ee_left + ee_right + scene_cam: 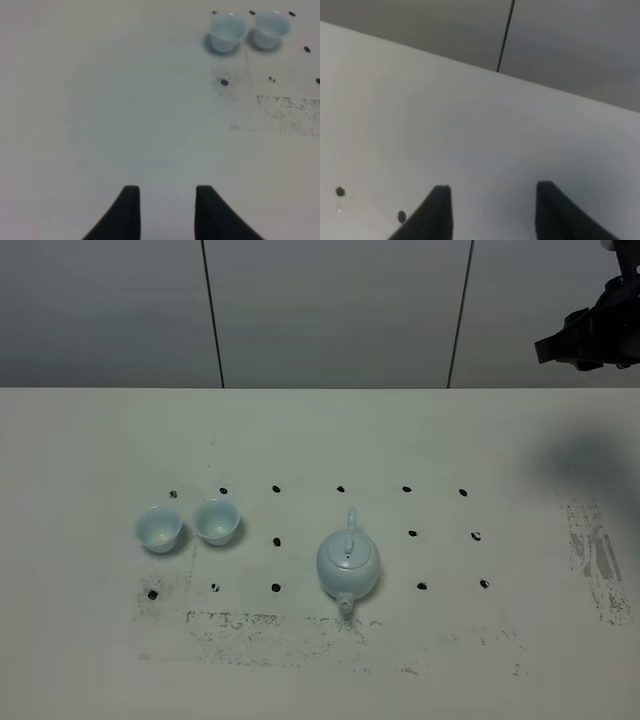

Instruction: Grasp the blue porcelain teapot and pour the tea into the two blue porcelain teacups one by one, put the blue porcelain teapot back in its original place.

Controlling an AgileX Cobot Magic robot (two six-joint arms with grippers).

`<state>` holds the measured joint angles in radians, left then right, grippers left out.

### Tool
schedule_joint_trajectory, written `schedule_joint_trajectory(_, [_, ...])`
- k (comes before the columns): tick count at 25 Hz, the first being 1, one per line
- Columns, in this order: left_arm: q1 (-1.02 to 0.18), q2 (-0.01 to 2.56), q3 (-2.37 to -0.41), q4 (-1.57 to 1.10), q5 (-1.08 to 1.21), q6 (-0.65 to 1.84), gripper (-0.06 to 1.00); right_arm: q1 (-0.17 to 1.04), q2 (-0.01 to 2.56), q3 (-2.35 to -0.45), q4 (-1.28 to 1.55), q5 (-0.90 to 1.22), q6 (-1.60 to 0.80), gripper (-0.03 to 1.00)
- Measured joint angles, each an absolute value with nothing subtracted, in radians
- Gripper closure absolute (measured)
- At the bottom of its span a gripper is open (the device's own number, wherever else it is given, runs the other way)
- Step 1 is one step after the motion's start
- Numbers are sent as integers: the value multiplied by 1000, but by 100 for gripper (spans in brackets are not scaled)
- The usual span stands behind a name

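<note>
Exterior high view: the blue porcelain teapot [348, 565] stands upright on the white table [100, 440], just below the middle of the frame. Its lid is on, its spout points to 6 o'clock and its loop handle to 12 o'clock. At about 9 o'clock from the pot, well apart from it, two blue porcelain teacups stand upright side by side. The outer teacup [159, 529] is just beside the inner teacup [217, 521], which is the nearer to the pot. Black dots [276, 488] mark a grid around the crockery, and dark scuff marks [260, 630] smear the tabletop toward 6 o'clock. A dark part of the right arm [590, 335] hangs at 2 o'clock, blurred, above the table's far edge and well away from the teapot.

Left wrist view: the left gripper [167, 190] hovers over bare tabletop, its two black fingers [131, 210] parted and nothing between them. Both cups, the outer teacup [228, 32] and the inner teacup [271, 30], stand ahead of it and off to one side, untouched.

Right wrist view: the right gripper [493, 187] is likewise released, its fingers [441, 210] spread wide with only the table beneath. A grey panelled wall [570, 45] rises beyond the table edge. The teapot is out of this camera's sight.
</note>
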<state>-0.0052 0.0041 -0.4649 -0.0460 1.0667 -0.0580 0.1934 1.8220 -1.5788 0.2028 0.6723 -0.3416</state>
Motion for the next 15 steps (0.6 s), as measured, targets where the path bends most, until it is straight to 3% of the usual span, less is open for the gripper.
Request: schedule_joint_trajectory(15, [-5, 4, -465, -46, 1068, -58, 65, 195, 1822, -1579, 269, 668, -342, 60])
